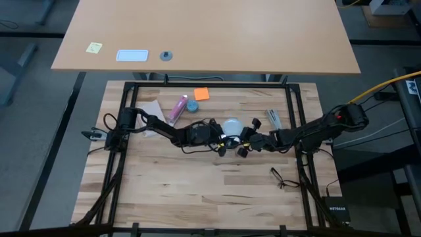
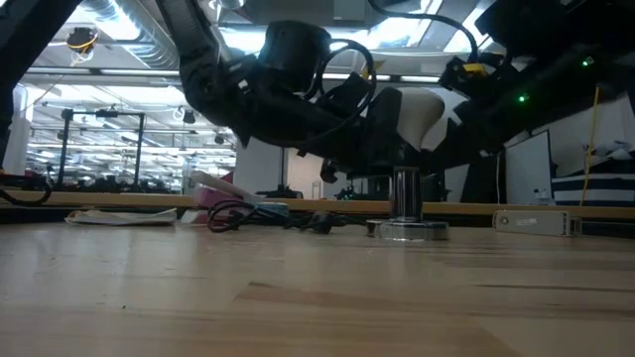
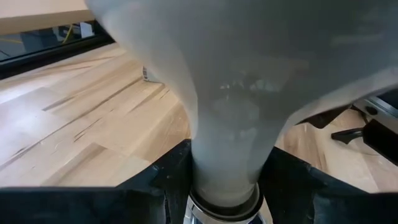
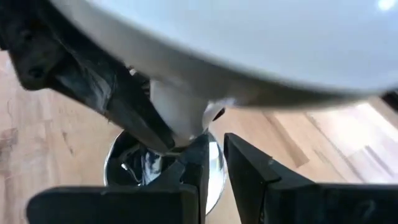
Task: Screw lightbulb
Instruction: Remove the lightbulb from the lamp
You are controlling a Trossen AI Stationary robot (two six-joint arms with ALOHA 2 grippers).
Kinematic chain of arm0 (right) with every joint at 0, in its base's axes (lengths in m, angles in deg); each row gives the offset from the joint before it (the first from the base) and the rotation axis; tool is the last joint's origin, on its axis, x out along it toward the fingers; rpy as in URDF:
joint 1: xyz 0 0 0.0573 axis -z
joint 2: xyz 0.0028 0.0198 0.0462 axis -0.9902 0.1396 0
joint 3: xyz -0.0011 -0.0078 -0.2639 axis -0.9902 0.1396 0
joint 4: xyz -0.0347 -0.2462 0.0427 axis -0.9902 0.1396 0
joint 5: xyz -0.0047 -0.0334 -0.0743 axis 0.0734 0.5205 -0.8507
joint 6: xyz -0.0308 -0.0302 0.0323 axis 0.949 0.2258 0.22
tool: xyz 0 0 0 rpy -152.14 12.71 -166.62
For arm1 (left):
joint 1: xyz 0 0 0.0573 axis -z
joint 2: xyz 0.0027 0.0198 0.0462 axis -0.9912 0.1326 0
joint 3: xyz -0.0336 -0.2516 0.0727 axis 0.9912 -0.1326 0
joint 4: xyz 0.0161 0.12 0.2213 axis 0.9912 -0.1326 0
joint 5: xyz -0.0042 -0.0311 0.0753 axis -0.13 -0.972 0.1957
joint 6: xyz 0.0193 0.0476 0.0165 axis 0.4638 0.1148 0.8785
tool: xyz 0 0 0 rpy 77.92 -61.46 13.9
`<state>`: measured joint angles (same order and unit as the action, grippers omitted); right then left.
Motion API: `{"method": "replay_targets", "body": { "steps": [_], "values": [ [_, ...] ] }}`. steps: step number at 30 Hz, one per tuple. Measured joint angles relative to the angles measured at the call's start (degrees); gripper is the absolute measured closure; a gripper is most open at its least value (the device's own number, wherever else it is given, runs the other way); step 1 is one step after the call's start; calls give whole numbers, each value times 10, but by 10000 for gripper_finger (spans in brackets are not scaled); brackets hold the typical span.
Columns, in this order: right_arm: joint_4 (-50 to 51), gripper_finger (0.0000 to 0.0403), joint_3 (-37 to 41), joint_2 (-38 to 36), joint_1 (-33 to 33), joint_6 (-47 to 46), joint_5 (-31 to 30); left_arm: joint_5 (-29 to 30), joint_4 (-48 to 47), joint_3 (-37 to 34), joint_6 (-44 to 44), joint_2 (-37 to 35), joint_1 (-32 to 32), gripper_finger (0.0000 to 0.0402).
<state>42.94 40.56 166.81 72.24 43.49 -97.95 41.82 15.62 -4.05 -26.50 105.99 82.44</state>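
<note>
Lightbulb (image 3: 230, 124) neck clasped by left tool (image 3: 225, 186), right tool (image 4: 214, 168) narrow beside it, mid-table

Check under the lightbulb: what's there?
Under the lightbulb, its neck enters the lamp base. The left gripper flanks the neck. The threads and socket interior are hidden.

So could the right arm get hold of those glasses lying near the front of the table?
Probably yes. The glasses lie in open wood beside the right arm, nothing covering them. But its fingers are busy at the lightbulb on the lamp base, so it would have to leave that first.
</note>
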Motion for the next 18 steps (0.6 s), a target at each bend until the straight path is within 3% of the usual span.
{"method": "replay_targets", "body": {
  "steps": [13, 18],
  "values": [
    [82, 343, 0, 71, -2, -150, -42, 13, 0, 0, 14, 0, 4, 240],
    [78, 343, 0, 100, 26, -162, -53, 13, 0, 0, 13, 0, 4, 240]
  ]
}}
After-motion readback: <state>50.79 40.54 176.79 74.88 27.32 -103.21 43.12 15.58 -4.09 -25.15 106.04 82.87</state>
